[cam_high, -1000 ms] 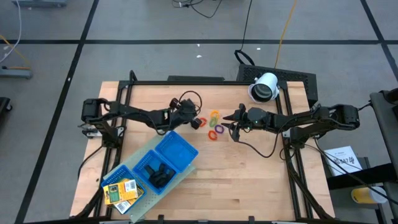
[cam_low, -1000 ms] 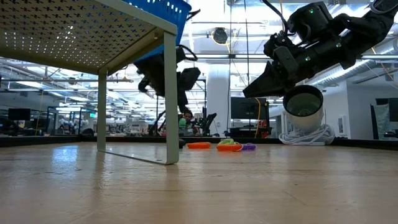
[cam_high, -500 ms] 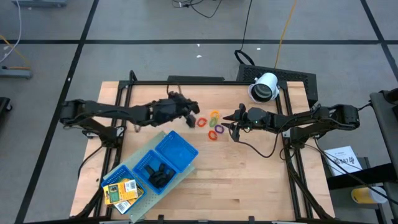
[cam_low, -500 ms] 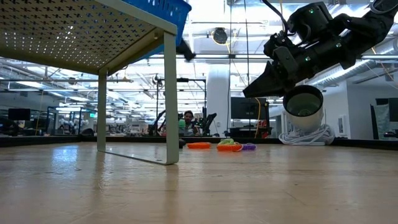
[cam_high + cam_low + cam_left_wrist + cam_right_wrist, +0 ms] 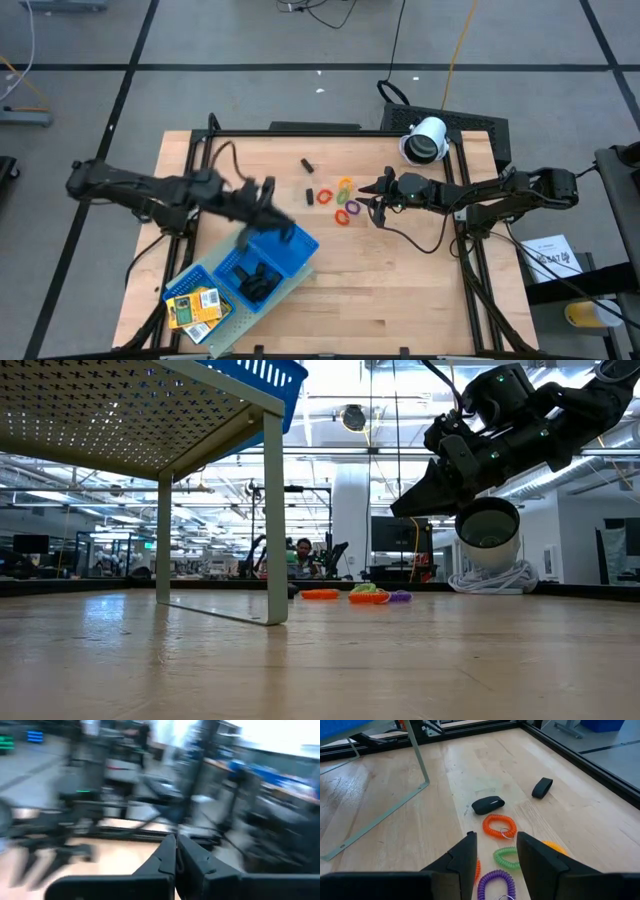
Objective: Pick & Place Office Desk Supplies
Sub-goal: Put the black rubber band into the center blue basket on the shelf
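Two black clip-like pieces (image 5: 307,165) (image 5: 310,194) and several small coloured rings (image 5: 343,203) lie on the wooden table (image 5: 400,280) at mid-table. The right wrist view shows the nearer black piece (image 5: 488,805), an orange ring (image 5: 499,826), a green ring (image 5: 506,857) and a purple ring (image 5: 496,882). My right gripper (image 5: 376,196) hangs open just right of the rings, nothing between its fingers (image 5: 465,855). My left gripper (image 5: 284,232) is shut, raised over the blue tray (image 5: 290,262). In its blurred wrist view nothing shows between its fingers (image 5: 167,852).
The blue tray stands on a perforated rack (image 5: 120,410) at the near left and holds black pieces (image 5: 255,280) and yellow packs (image 5: 192,306). A white cylinder (image 5: 425,140) stands at the far right. A black frame (image 5: 330,128) edges the table.
My left gripper has left the spot by the black pieces and rings. It has risen and swung toward the table's near left, over the blue tray, tipping from pointing downward to level, and has stayed shut. In the low view it has gone out of sight.
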Available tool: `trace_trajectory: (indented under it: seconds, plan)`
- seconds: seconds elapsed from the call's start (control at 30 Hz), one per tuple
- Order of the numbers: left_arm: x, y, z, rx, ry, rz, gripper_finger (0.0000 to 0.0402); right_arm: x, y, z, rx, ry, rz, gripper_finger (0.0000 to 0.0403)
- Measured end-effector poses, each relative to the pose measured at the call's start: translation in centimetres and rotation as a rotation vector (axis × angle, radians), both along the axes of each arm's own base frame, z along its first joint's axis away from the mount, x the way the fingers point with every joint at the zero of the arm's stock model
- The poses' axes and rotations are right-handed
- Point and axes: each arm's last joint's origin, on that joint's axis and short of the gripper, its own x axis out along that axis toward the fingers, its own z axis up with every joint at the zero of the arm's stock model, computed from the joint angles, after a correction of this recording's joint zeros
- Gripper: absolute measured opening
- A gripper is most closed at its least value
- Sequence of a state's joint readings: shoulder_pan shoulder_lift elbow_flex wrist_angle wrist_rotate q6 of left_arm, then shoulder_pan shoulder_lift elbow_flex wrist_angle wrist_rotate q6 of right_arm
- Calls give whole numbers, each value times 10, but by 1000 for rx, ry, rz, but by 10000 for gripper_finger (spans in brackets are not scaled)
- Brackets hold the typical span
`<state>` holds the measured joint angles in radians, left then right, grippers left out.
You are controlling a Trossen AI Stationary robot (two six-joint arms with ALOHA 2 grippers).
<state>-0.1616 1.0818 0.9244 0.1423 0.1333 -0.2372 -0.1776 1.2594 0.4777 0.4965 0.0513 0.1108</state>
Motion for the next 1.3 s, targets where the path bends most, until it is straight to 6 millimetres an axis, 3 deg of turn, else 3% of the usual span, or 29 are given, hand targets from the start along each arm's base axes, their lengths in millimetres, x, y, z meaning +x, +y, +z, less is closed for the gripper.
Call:
trace_trajectory:
  seconds: [0.1,0.27,0.5,0.67,1.0,1.3]
  plan:
    - [-14,-20,0,29,45,-124,10,0,0,0,0,0,0,128]
    - [-30,-49,-14,71,199,-225,48,0,0,0,0,-1,0,128]
    - [-39,-76,-31,33,360,-143,68,0,0,0,-1,-5,0,128]
    - [-48,-90,-26,39,307,-161,69,0,0,1,-2,-7,-4,128]
    - [-52,-98,-21,88,225,-200,71,0,0,1,-2,-7,-4,128]
    - [-45,-86,-26,59,289,-120,97,0,0,1,-2,-7,-4,128]
